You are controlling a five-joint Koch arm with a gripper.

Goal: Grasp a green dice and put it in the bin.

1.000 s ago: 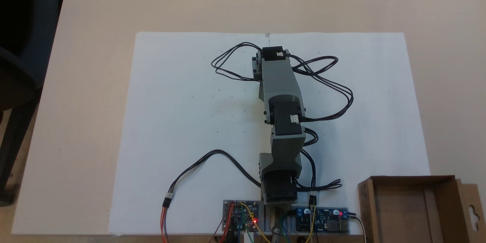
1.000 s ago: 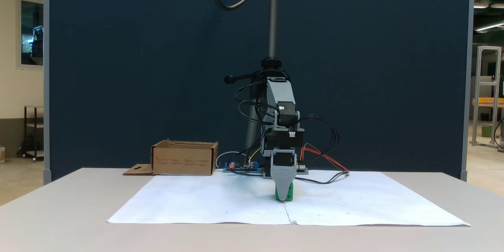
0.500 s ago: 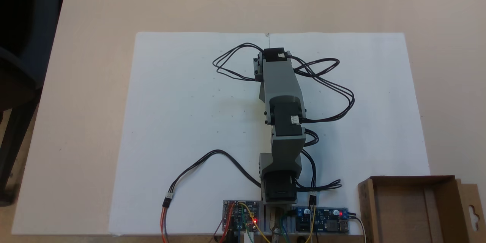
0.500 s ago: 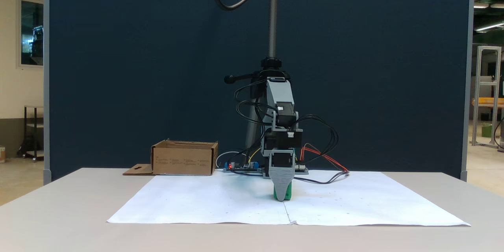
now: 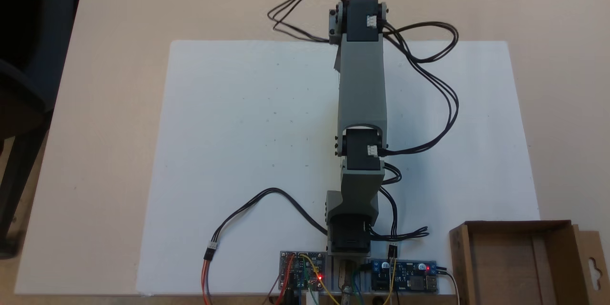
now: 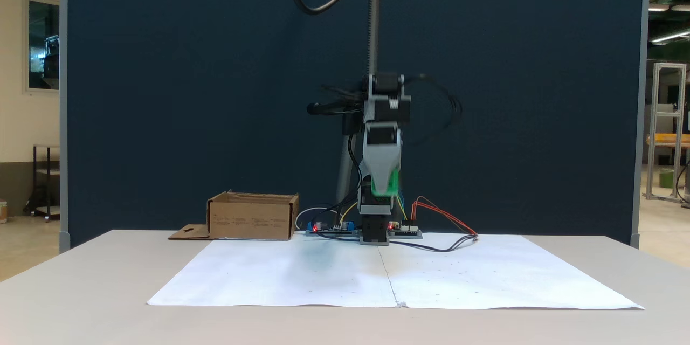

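Now the gripper (image 6: 384, 192) hangs well above the white paper sheet (image 6: 280, 280) in the front-facing fixed view, pointing down, with the green dice (image 6: 389, 185) showing as a blurred green patch at its tip. The dice sits clear of the sheet, up in the air, roughly over the middle of the paper's far half. The grey jaws appear closed around the dice, though blur softens the outline and only a part of the cube shows behind the grey tip. In the fixed view from above, the arm (image 5: 360, 81) stretches straight out from its base toward the far edge of the sheet, and its far end reaches past that edge over the bare worktop (image 5: 143, 5). The bin (image 6: 252, 216) stands on the worktop at the left in the front-facing view, well apart from the gripper, its flap lying flat beside it; from above the bin (image 5: 562, 228) sits at the lower right corner, just beside the circuit boards (image 5: 405, 276).
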